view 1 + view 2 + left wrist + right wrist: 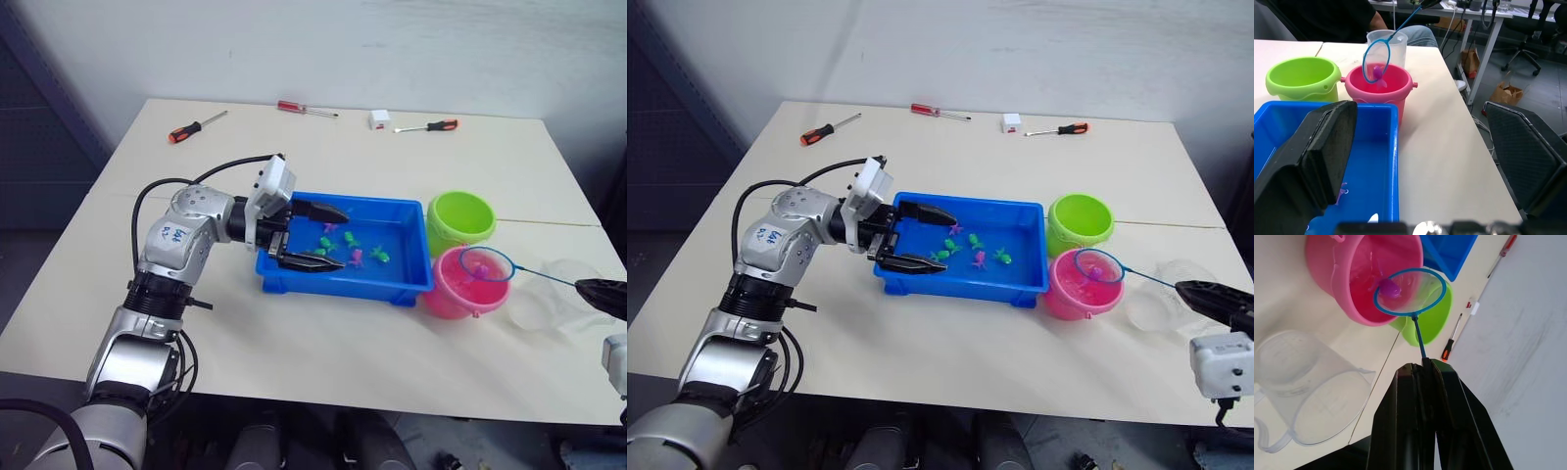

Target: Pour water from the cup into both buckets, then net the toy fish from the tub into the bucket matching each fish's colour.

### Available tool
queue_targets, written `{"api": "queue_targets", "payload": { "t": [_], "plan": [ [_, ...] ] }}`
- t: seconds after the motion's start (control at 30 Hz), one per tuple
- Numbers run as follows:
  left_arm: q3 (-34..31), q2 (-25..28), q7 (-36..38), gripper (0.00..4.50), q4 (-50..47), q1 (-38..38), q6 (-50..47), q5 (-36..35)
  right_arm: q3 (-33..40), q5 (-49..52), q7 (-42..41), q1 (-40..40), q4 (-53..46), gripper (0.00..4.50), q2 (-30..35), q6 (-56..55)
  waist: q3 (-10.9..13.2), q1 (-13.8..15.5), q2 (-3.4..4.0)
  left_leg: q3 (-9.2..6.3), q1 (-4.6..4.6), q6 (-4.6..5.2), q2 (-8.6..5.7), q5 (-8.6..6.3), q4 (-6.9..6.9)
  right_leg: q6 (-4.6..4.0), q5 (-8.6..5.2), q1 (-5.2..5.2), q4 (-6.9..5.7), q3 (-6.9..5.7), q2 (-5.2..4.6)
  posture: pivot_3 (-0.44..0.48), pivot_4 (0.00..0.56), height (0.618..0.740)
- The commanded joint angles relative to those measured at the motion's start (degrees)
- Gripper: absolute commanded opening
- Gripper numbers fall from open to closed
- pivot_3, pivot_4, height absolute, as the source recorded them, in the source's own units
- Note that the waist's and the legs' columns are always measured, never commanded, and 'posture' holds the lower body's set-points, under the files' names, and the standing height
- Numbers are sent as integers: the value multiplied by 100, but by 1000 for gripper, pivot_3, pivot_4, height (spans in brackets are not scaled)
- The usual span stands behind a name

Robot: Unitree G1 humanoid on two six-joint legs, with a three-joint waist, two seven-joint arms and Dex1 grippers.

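The blue tub (338, 282) sits mid-table holding several green and pink toy fish (355, 251). My left gripper (343, 238) is open, with one finger over the tub's left end and the other along its front wall. To the tub's right stand the lime green bucket (460, 217) and the pink bucket (446, 297). My right gripper (1422, 364) is shut on the thin handle of the net (1410, 291). The hoop hovers over the pink bucket with a pink fish (1390, 288) in the mesh. The clear cup (549, 294) stands just right of the pink bucket.
Three screwdrivers (196, 127) (306, 109) (431, 126) and a small white box (379, 118) lie along the table's far edge. A seam crosses the table behind the green bucket. A seated person (1352, 19) is beyond the table's right side, with desks and chairs further off.
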State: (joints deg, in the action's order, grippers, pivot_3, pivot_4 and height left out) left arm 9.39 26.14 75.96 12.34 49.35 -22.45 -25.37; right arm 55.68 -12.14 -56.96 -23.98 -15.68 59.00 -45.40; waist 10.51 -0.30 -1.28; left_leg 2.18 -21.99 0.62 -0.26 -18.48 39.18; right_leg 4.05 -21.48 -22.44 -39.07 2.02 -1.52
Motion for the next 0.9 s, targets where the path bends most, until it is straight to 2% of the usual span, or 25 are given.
{"api": "queue_targets", "payload": {
  "t": [0.03, 0.07, 0.13, 0.2, 0.3, 0.47, 0.57, 0.7, 0.77, 0.9],
  "plan": [
    [-70, 17, 55, 4476, 3, 121, 116, 55, 252, -49, 317, 158, 34, 0, 125, -375, 0, -2, 0, 0, 2, -1, 0, 1, 0, 0, 0, 1, -2, 0, 0, 0, 150, 740],
    [-77, 26, 45, 4476, 1, 114, 119, 67, 259, -144, 417, 240, 131, 0, 155, -403, 0, -2, 0, 0, 2, -2, 0, 1, 0, 0, 0, 1, -3, 0, 0, 0, 150, 740],
    [-97, 50, 26, 4476, -15, 91, 112, 89, 45, 220, 120, -155, 171, 0, 182, -363, 0, 3, 0, 1, 4, -2, 0, 2, 0, 0, 0, 2, -4, 2, 0, 0, 150, 740],
    [-124, 84, 8, 4476, -42, 70, 104, 104, -63, 120, 160, -341, 212, 0, 156, -734, 0, 9, 0, -1, 4, -2, 0, 2, -1, 0, 0, 4, -2, 0, 0, 0, 150, 740],
    [-148, 122, -7, 4476, -57, 51, 91, 99, 77, -290, 718, 258, 480, 0, 259, -422, -1, -6, 2, 3, 2, 2, -1, 3, 1, 0, 0, 3, 0, 2, -3, 0, 150, 740],
    [-193, 239, -53, 4476, -11, -10, 126, 168, -310, 336, 719, 585, 350, 0, 357, 364, 0, -28, 1, 6, 47, 1, 0, 5, -8, 1, 1, 38, -3, 5, -2, 0, 150, 740],
    [-217, 405, -95, 4476, 104, -65, 213, 289, -745, 1008, 664, 877, 121, 0, 444, 1291, 0, -82, 1, 2, 88, 1, 4, 4, -20, 0, 0, 82, 12, 3, 1, 0, 150, 740],
    [-401, 767, -161, 4476, 83, -348, 60, 276, -1980, 2126, 677, 1573, -557, 0, 576, 3473, 0, -183, 1, 2, 94, 3, 4, 3, -11, 0, 0, 90, 6, 3, -3, 0, 150, 740],
    [-455, 860, -277, 4476, -159, -561, -32, 267, -2680, 2481, 786, 1973, -829, 0, 561, 4593, 0, -193, 0, -3, 94, 2, 6, 3, -10, 0, 0, 88, 4, -1, -4, 0, 150, 740],
    [-548, 987, -492, 4476, -759, -932, -240, 184, -3664, 2900, 909, 2708, -1080, 0, 423, 6161, 0, -127, 1, -12, 82, 4, 7, 2, -10, 0, 0, 83, 9, -10, -8, 0, 150, 740]
  ]
}}
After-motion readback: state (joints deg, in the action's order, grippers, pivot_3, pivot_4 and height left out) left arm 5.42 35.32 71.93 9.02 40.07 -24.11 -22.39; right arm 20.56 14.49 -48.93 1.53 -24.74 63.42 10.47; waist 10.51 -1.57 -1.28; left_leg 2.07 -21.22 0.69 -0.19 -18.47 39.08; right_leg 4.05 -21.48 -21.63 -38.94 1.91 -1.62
